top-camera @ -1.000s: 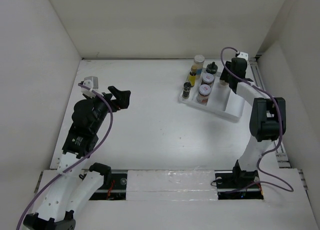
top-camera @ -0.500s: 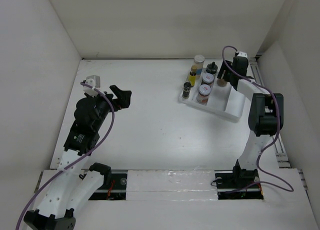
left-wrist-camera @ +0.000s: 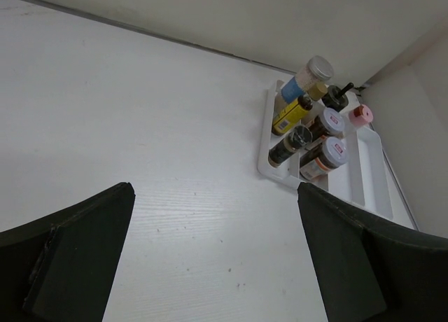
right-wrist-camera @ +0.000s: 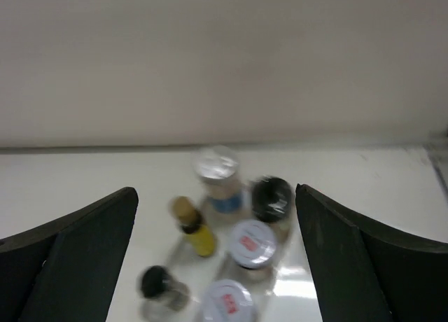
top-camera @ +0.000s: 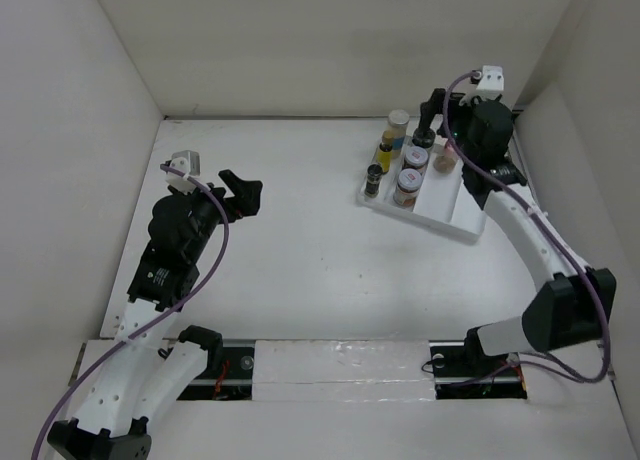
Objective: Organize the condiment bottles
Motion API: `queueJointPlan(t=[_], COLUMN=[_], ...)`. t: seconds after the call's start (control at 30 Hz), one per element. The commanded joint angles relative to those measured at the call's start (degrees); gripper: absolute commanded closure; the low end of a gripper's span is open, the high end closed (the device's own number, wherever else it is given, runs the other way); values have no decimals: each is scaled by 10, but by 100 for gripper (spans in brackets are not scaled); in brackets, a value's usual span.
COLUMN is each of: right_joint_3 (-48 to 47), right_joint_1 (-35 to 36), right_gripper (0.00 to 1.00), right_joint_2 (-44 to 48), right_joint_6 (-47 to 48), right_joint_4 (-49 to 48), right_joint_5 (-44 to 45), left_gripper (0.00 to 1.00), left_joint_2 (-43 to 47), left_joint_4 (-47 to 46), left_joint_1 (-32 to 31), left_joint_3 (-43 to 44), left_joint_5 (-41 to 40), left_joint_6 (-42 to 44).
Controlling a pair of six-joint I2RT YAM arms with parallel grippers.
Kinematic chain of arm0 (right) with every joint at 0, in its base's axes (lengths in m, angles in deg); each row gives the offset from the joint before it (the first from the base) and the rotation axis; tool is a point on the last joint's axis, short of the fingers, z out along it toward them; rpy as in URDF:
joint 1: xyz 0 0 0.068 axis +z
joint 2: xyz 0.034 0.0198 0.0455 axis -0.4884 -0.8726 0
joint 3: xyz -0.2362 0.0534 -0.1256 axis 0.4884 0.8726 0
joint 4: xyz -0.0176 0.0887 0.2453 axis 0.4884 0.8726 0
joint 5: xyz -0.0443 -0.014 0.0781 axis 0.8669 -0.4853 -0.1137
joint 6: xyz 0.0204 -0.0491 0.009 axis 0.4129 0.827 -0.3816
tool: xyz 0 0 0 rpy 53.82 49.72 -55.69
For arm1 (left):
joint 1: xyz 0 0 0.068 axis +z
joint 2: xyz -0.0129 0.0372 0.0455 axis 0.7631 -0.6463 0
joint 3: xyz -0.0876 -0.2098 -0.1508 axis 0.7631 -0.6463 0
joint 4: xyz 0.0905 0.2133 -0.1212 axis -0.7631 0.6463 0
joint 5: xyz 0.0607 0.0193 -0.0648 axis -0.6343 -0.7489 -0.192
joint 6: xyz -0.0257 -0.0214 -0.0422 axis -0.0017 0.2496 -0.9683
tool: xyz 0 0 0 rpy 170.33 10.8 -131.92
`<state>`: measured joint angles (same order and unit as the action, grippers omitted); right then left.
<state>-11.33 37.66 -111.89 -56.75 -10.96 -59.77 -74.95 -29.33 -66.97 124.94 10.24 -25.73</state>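
Condiment bottles [top-camera: 405,162]: clustered in white rack [top-camera: 455,216].
Right gripper [top-camera: 433,105]: spread wide, over them.
Left gripper [top-camera: 245,195]: spread, well apart.

The table [left-wrist-camera: 140,112], filling the left of the left wrist view, is white and smooth, faintly grained, with a dull sheen. At upper right, the rack [left-wrist-camera: 367,169] looks like glossy white plastic. The tall jar [left-wrist-camera: 308,77] has a metal-looking grey lid, and the yellow bottle [left-wrist-camera: 288,117] shines. The left gripper [left-wrist-camera: 215,196] has matt black fingers [left-wrist-camera: 77,252].
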Motion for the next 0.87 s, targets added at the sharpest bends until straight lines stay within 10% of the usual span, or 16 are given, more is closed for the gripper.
queueJointPlan(t=[0.0, 0.43, 0.83], right_joint_3=[37, 112, 192], right_joint_1=[76, 373, 420], right_gripper=[0, 4, 6], right_joint_2=[48, -82, -112], right_joint_6=[36, 28, 24], right_joint_4=[-83, -156, -186], right_joint_5=[-70, -218, -179], left_gripper=[0, 0, 0], left_joint_2=[1, 41, 46], left_joint_4=[-20, -20, -31], left_joint_1=[2, 2, 2], left_joint_3=[21, 16, 5], left_joint_5=[-13, -43, -35], left_joint_6=[7, 7, 7])
